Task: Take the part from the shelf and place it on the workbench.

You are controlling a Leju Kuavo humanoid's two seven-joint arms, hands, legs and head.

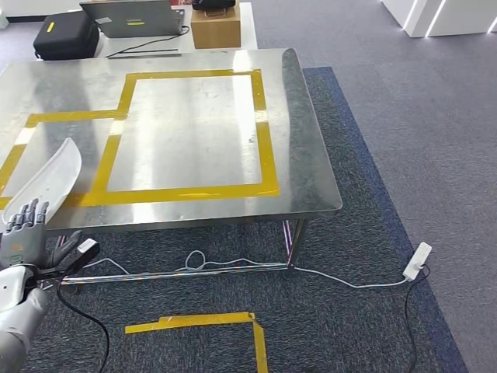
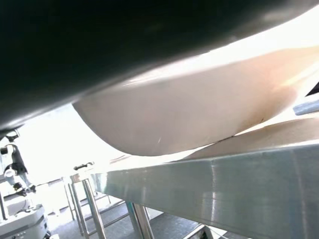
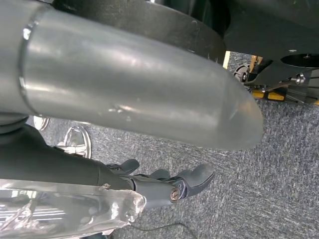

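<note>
The part (image 1: pixel 50 180) is a long, curved white shell. It lies tilted at the left front edge of the steel workbench (image 1: pixel 304 155), over the yellow tape outline (image 1: pixel 266 148). My left hand (image 1: pixel 26 233) is just below and in front of its near end, fingers straight and spread, thumb out to the side, gripping nothing. In the left wrist view the part's pale underside (image 2: pixel 195 114) sits just above the bench edge (image 2: pixel 233 184). My right hand (image 3: pixel 177 184) hangs over the carpet with its fingers loosely apart and nothing in them.
A second table behind holds a laptop (image 1: pixel 137 17), a black case (image 1: pixel 64 35) and a cardboard box (image 1: pixel 216 27). On the carpet lie a white power strip (image 1: pixel 417 260), cables (image 1: pixel 234 264) and a yellow tape corner (image 1: pixel 223 320). A bench leg (image 1: pixel 291 241) stands at the front right.
</note>
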